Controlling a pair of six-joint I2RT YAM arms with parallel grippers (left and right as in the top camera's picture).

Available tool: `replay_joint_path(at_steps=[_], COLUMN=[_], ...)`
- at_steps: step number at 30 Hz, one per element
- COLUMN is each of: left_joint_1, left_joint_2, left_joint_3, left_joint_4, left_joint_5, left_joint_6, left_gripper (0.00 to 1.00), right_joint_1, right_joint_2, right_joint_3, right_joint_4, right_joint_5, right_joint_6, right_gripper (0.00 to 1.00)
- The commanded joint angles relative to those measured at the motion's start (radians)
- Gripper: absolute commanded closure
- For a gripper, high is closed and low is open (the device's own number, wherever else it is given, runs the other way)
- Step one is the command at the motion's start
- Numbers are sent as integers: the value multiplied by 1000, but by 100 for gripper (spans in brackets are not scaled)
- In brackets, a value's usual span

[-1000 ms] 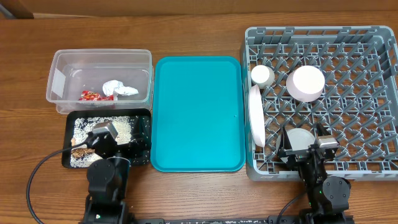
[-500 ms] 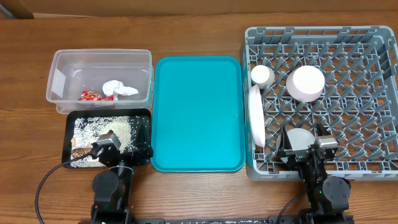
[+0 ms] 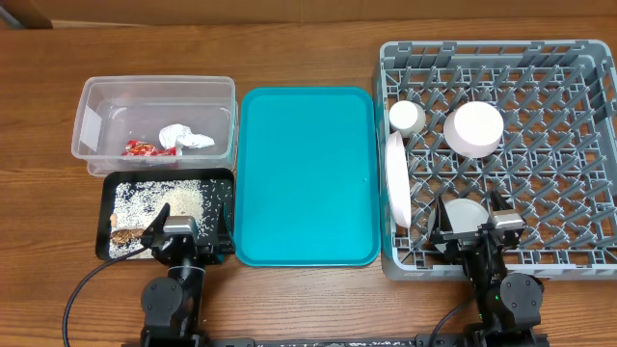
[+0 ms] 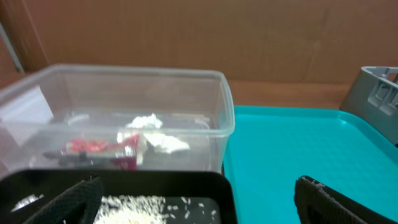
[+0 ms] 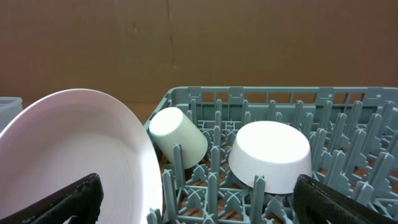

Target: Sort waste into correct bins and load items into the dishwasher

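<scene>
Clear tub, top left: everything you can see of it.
Transparent rectangular plastic tub, rounded corners, rolled rim, whitish label on its left wall. Upright on the wooden table, left of the teal tray, directly behind the black tray. Inside lie a crumpled white tissue and a red-and-silver wrapper.

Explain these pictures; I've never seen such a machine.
Two robot arms sit at a table, each ending in a two-fingered hand. One picture looks down from above. The other two come from cameras on the wrists, so the dark shapes at their bottom corners are the hand's own fingers. The left hand is open at the near edge of the black tray of rice scraps, beside the clear tub holding a tissue and a candy wrapper. The right hand is open over the grey rack, where a plate, cup and bowl sit. A teal tray lies between. Neither hand holds anything.
</scene>
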Motion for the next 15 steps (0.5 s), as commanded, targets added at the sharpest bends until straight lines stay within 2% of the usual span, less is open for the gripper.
replay_joint_path(at_steps=[1, 3, 15], left_joint_1=[0, -1, 0], left_joint_2=[-35, -35, -35], left_joint_3=[-4, -4, -4], left_joint_4=[2, 0, 3], left_joint_5=[10, 10, 10], left_joint_6=[106, 141, 126], left_gripper=[0, 0, 0], right_joint_1=[4, 4, 4], right_joint_2=[-12, -12, -12], right_joint_3=[-11, -11, -11], right_joint_4=[7, 7, 7], right_joint_5=[13, 13, 13], right_joint_6=[5, 5, 5], right_gripper=[0, 0, 0])
